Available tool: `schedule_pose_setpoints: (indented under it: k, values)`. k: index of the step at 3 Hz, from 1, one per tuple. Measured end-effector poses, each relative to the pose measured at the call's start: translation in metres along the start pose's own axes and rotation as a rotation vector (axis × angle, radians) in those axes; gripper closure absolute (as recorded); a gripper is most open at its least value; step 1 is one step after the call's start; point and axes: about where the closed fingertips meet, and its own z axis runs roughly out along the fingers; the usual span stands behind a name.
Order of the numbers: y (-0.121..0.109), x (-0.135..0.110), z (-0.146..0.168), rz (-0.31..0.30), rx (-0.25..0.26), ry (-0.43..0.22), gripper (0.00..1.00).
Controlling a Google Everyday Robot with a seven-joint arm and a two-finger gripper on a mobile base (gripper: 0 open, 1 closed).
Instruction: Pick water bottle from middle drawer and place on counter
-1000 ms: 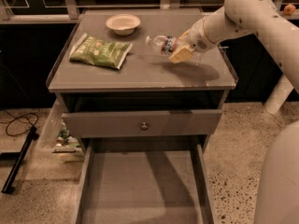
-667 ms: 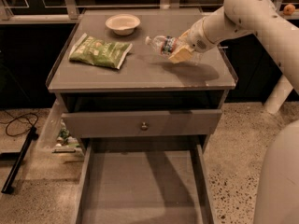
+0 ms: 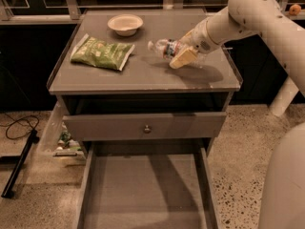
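The water bottle [image 3: 162,47] is clear with a white cap pointing left. It lies on its side just over the right half of the counter [image 3: 143,73]. My gripper [image 3: 179,54] reaches in from the right and is opening around the bottle's body, with one tan finger [image 3: 184,57] in front of it. I cannot tell whether the bottle touches the counter. The middle drawer [image 3: 143,190] is pulled out at the bottom of the view, and its grey floor is bare.
A green snack bag [image 3: 102,52] lies on the counter's left half. A white bowl [image 3: 125,24] stands at the back. A shut drawer front with a round knob [image 3: 147,128] sits above the open drawer. A black cable [image 3: 19,128] lies on the floor at the left.
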Motion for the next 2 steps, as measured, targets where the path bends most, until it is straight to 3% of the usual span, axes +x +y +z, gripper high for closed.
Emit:
schedule_pose_setpoints:
  k: [1, 2]
  values:
    - [0.0, 0.0, 0.0001, 0.0, 0.0, 0.0, 0.0]
    - [0.0, 0.0, 0.0001, 0.0, 0.0, 0.0, 0.0]
